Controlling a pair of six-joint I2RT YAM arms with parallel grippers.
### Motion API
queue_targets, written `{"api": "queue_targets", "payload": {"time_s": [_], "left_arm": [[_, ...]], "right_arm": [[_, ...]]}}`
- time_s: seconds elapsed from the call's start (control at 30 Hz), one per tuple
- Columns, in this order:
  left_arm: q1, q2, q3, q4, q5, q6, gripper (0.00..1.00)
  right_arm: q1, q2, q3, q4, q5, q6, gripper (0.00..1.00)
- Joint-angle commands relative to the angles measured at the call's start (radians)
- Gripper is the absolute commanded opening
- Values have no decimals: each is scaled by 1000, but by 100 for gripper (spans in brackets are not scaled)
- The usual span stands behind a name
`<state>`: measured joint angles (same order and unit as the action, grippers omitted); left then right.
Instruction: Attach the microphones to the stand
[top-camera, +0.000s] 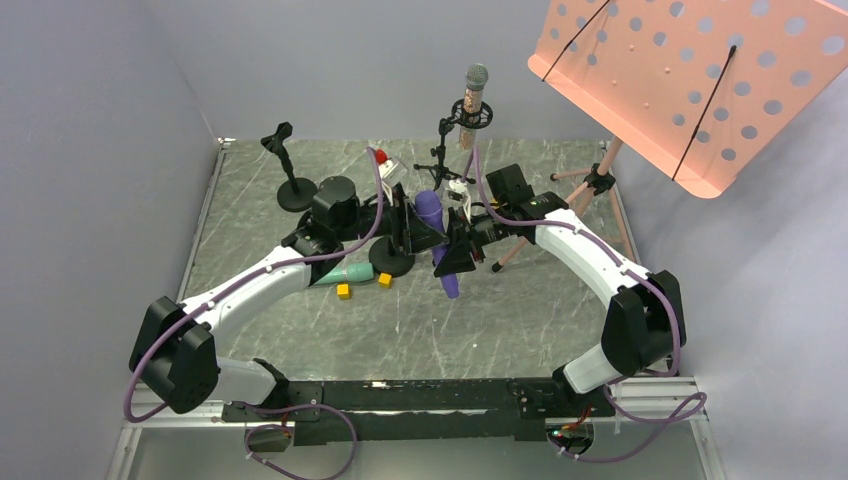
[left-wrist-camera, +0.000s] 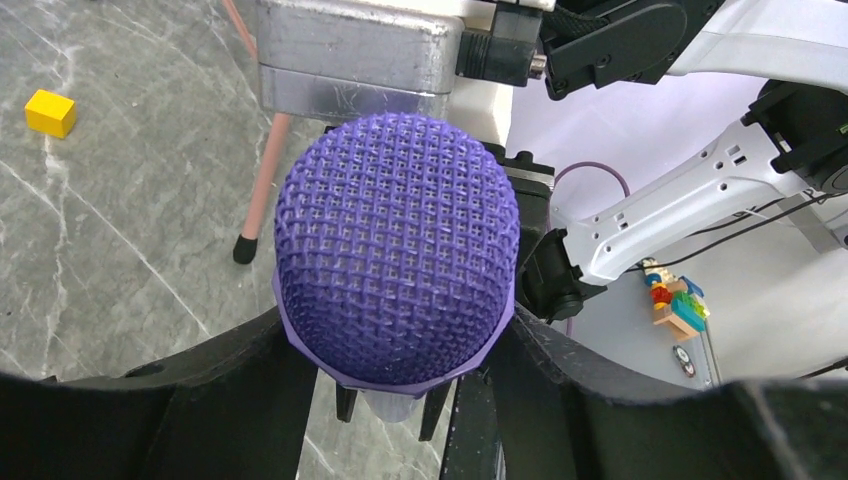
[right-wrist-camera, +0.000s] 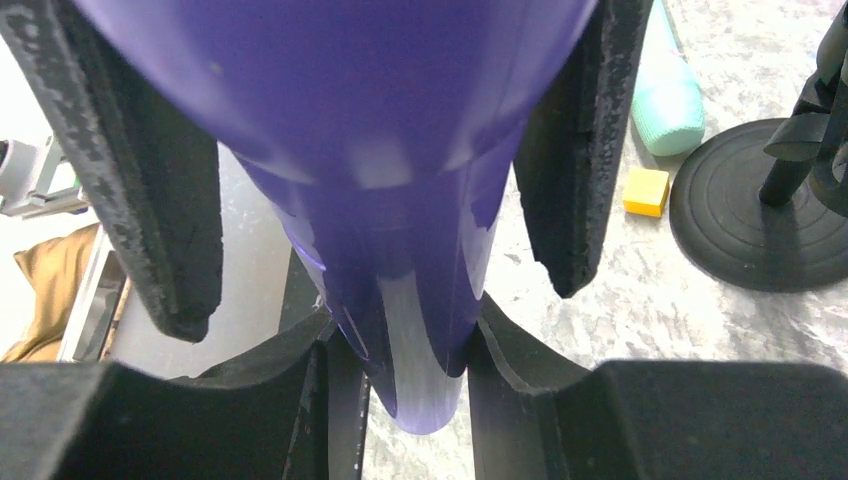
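copper mic (top-camera: 474, 100) clipped in behind the fingers (right-wrist-camera: 200, 420); right gripper (right-wrist-camera: 405, 340) clenches purple mic (top-camera: 430, 210); left gripper (left-wrist-camera: 400, 370) at its head, grip unclear; teal mic (top-camera: 350, 272) waits left of them

top: overhead from behind, wide | left wrist: close | right wrist: close | shared: purple microphone (left-wrist-camera: 395, 250)

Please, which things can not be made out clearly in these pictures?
One end of the teal microphone: top view, the left arm covers it.
Whether the left tool grips the purple microphone: left wrist view, its mesh head hides the contact.
The top of the near stand: top view, the left tool covers it.
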<state>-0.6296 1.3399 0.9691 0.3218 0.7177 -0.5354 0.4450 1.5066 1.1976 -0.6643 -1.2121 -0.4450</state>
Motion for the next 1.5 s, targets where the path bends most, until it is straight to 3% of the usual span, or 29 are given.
{"api": "queue_targets", "payload": {"time_s": [0.0,0.13,0.23,0.27,0.33,0.4,0.47,0.6,0.9,1.2,1.47], "left_arm": [[-2,3,35,11,22,11,62],[-2,8,31,34,20,-1,51],[-2,13,28,54,28,-9,38],[-2,15,27,60,33,-14,30],[-2,20,25,75,43,-26,1],[-2,19,16,89,44,-35,0],[-2,15,9,96,43,-42,0],[-2,-5,-8,94,38,-39,0],[21,-98,-55,43,29,-8,0],[126,-343,-126,-154,-86,87,0],[246,-515,-141,-236,-235,188,0]], "right_arm": [[4,0,43,19,-19,-22,10],[4,1,43,19,-19,-24,10],[4,5,43,17,-19,-24,10],[4,5,43,17,-20,-24,11],[5,5,43,17,-20,-23,11],[4,5,43,16,-18,-23,12],[4,3,43,17,-11,-24,19],[4,-1,39,25,-6,-21,50],[-9,-13,50,-12,2,-66,98],[-123,-50,57,-40,-16,-99,100],[-128,-61,16,7,120,-188,96]]}}
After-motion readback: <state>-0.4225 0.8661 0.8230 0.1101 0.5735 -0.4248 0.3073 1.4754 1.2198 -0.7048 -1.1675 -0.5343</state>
